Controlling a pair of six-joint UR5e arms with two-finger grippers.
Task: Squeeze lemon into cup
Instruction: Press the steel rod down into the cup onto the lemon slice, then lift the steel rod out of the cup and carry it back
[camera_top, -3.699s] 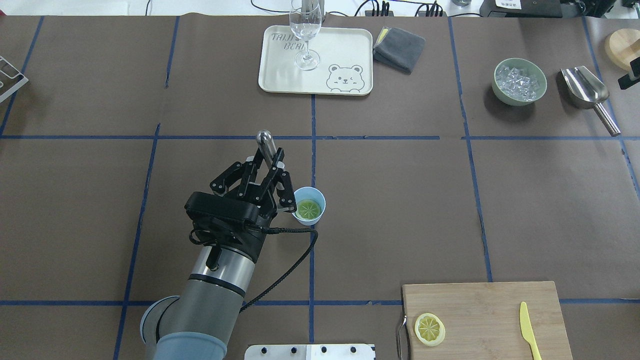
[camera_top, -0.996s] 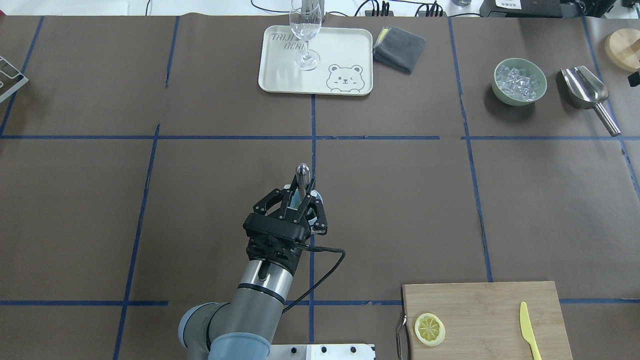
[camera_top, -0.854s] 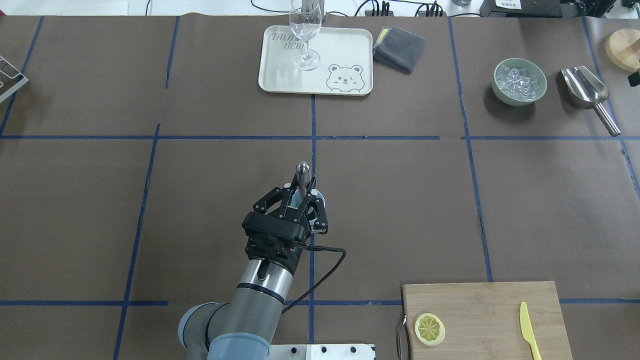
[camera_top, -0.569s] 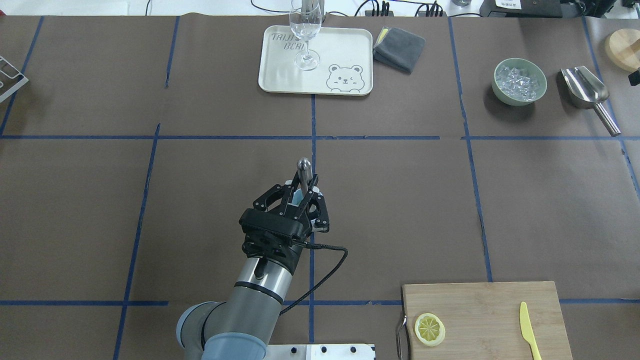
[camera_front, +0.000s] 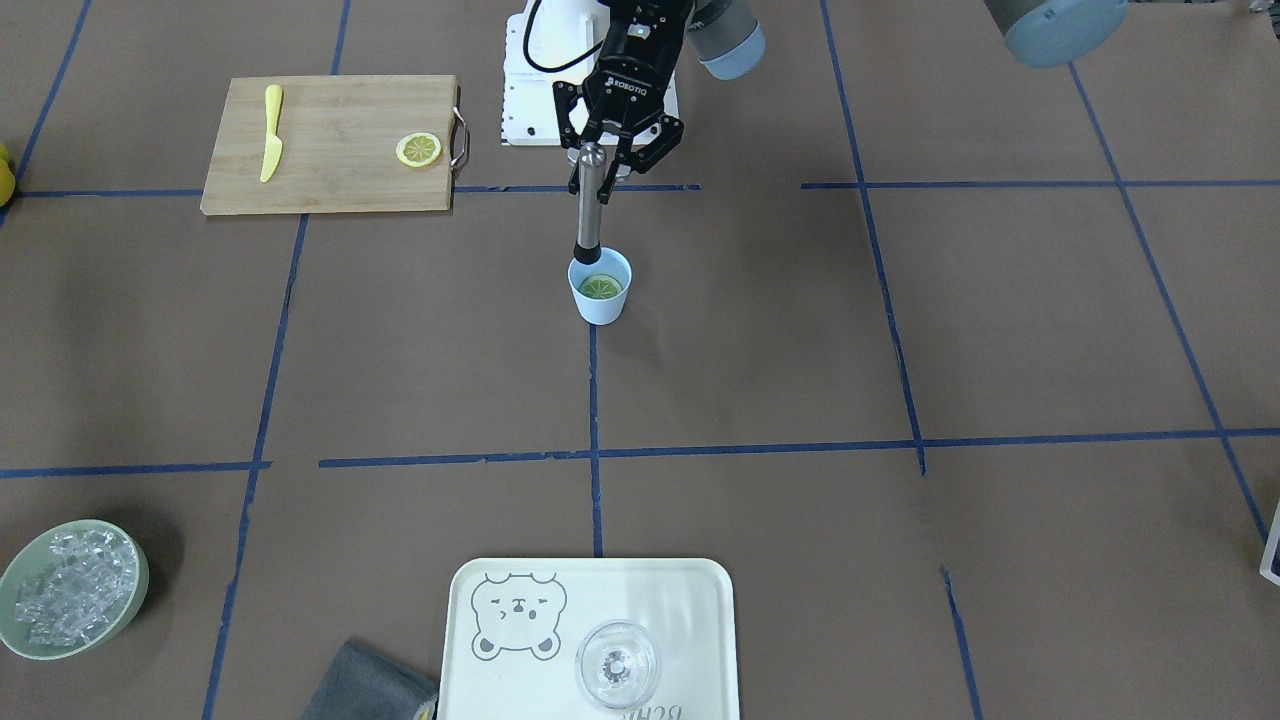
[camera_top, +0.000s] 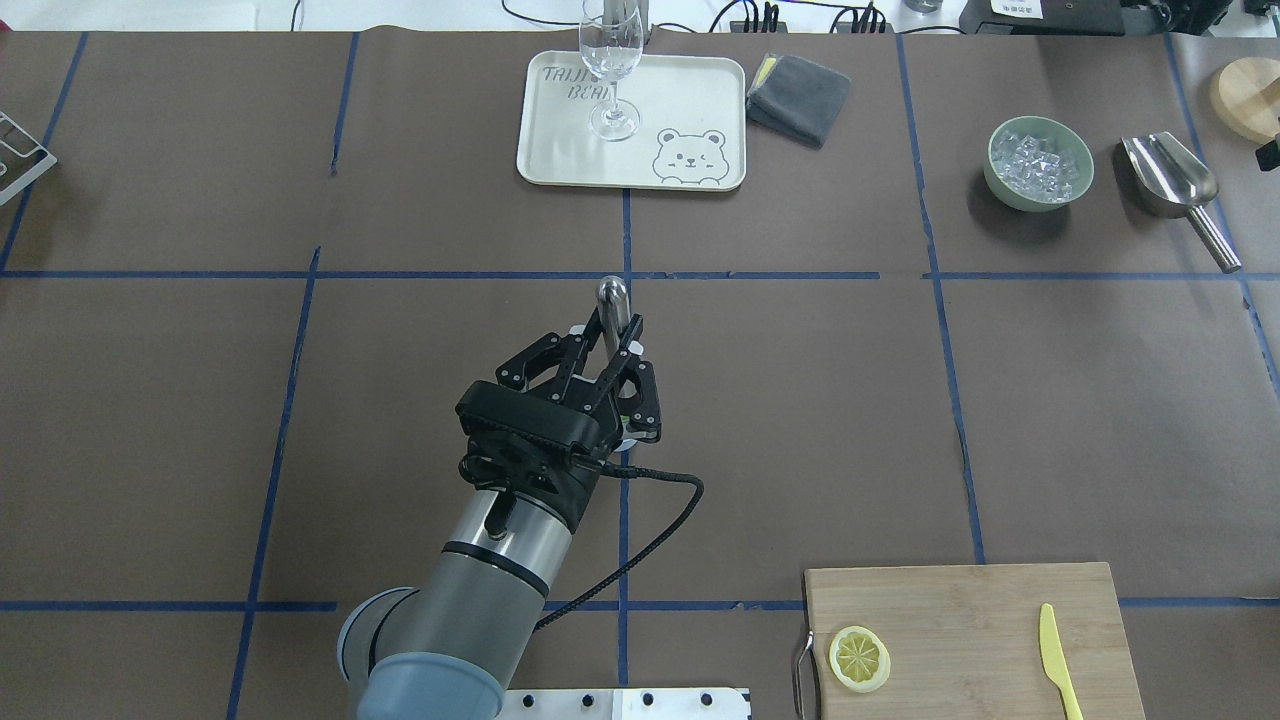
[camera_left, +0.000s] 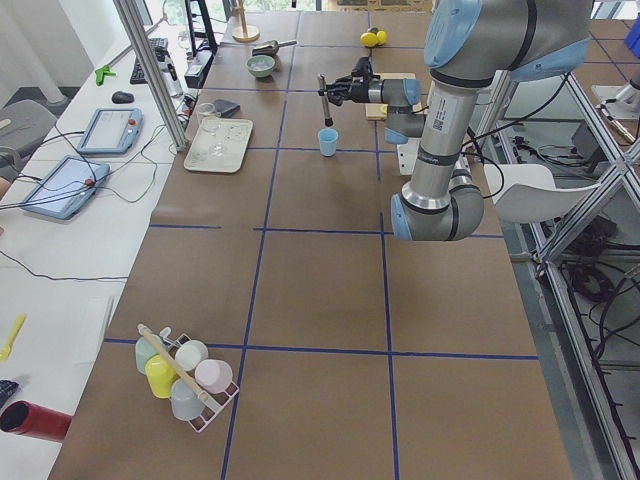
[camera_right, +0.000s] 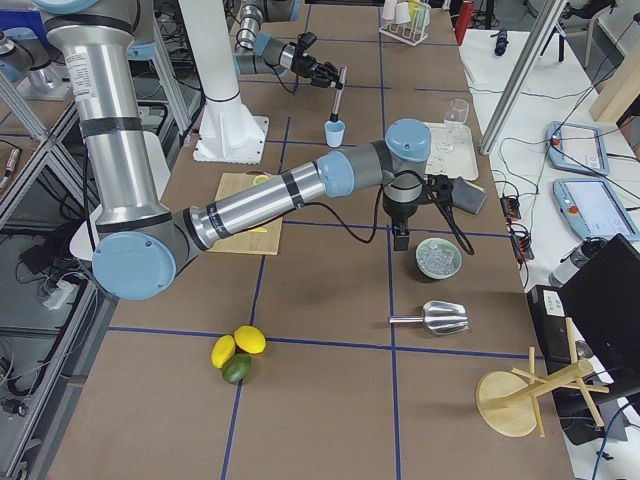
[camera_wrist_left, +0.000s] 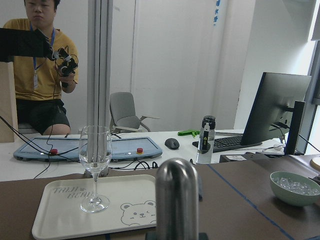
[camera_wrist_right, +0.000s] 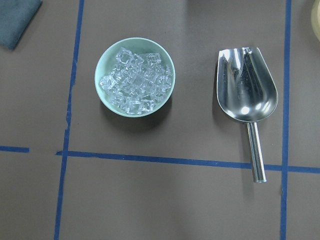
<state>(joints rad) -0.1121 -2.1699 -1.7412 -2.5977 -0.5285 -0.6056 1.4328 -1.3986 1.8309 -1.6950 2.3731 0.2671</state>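
Note:
The light-blue cup (camera_front: 600, 290) stands mid-table with a lemon slice (camera_front: 602, 287) lying flat inside it. My left gripper (camera_front: 600, 160) is shut on the top of an upright steel muddler (camera_front: 588, 215), whose lower tip hangs at the cup's near rim. In the overhead view the left gripper (camera_top: 612, 335) covers the cup. The muddler's rounded end (camera_wrist_left: 176, 200) fills the bottom of the left wrist view. My right gripper (camera_right: 400, 238) hovers by the ice bowl (camera_wrist_right: 135, 76); I cannot tell its state.
A second lemon slice (camera_top: 859, 658) and a yellow knife (camera_top: 1056, 660) lie on the wooden board (camera_top: 980, 610) at front right. A wine glass (camera_top: 610, 70) stands on the bear tray (camera_top: 690, 100). A steel scoop (camera_wrist_right: 247, 100) lies beside the ice bowl.
The left gripper first carried the muddler from beside the cup to over it. In the last second it has risen and shifted forward, lifting the muddler up out of the cup.

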